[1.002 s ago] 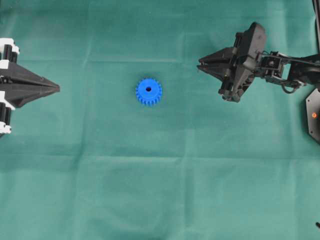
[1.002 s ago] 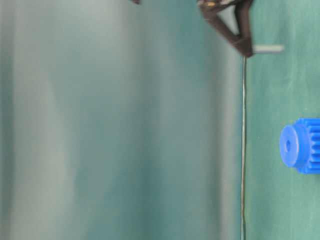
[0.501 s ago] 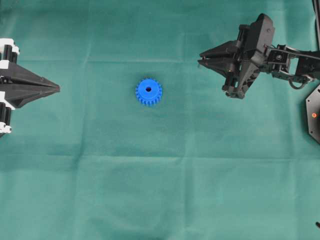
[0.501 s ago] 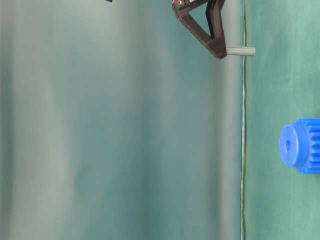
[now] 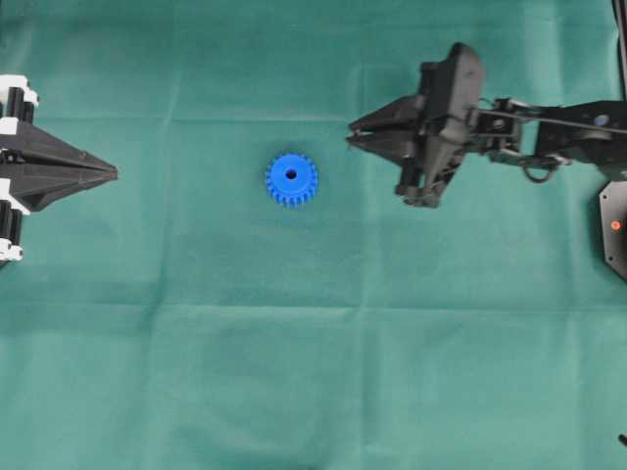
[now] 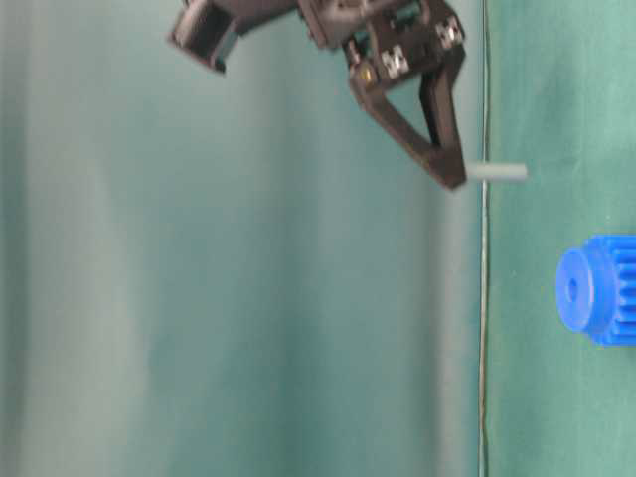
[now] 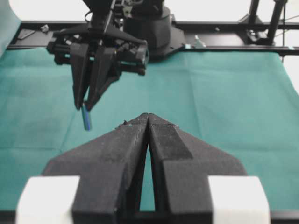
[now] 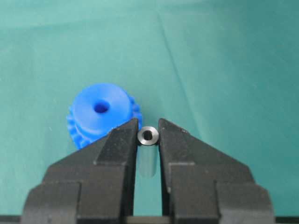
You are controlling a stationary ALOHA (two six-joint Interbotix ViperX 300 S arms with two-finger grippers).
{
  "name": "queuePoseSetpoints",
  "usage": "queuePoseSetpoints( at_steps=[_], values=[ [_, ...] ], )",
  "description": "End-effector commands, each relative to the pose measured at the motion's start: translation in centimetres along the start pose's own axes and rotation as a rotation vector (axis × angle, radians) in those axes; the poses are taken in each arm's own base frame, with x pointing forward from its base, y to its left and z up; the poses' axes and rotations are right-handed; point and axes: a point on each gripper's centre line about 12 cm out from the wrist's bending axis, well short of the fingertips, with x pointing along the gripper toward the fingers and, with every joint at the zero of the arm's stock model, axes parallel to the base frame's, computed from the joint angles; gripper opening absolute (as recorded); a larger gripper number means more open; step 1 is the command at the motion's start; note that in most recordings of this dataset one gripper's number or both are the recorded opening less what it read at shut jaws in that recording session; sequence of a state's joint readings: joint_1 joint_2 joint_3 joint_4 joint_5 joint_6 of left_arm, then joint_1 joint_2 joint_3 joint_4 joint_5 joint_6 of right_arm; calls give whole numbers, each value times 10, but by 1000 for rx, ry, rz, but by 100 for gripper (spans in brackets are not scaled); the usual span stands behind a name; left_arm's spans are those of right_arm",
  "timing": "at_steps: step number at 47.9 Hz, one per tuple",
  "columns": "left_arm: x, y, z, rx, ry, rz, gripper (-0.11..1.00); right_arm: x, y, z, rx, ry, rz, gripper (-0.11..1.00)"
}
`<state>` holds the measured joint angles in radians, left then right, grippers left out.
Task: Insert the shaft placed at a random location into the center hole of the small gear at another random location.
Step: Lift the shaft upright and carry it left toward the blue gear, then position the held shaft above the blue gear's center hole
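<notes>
At the 9 o'clock edge of the overhead view, the left hand [image 5: 110, 173] is held high with its jaws pressed together, gripping nothing. The small gear [image 5: 291, 179] is lying flat on the green tabletop [image 5: 294, 372] near the middle, its center hole [image 5: 291, 175] facing up. At the gear's 3 o'clock, well apart, the right hand [image 5: 353, 131] is reaching in above the cloth, pinching the shaft [image 8: 148, 156] upright between its tips.

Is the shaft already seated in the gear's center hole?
No: in the right wrist view the shaft sits clamped between the right gripper fingertips, while the center hole of the small gear shows open and empty.
</notes>
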<state>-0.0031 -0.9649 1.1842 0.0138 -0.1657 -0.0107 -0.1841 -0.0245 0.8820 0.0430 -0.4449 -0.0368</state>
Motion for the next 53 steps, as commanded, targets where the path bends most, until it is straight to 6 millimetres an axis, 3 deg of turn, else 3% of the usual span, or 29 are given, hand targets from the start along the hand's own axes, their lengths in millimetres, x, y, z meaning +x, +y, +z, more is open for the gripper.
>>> queuePoseSetpoints(
  at_steps=[1,23,53],
  values=[
    [2,1,8,3,-20,3,0,12,6,18,-20,-35,14,13],
    [2,1,8,1,-17,3,0,52,25,38,-37,-48,55,13],
    [2,1,8,0,-20,3,0,59,27,32,-39,-22,58,13]
  ],
)
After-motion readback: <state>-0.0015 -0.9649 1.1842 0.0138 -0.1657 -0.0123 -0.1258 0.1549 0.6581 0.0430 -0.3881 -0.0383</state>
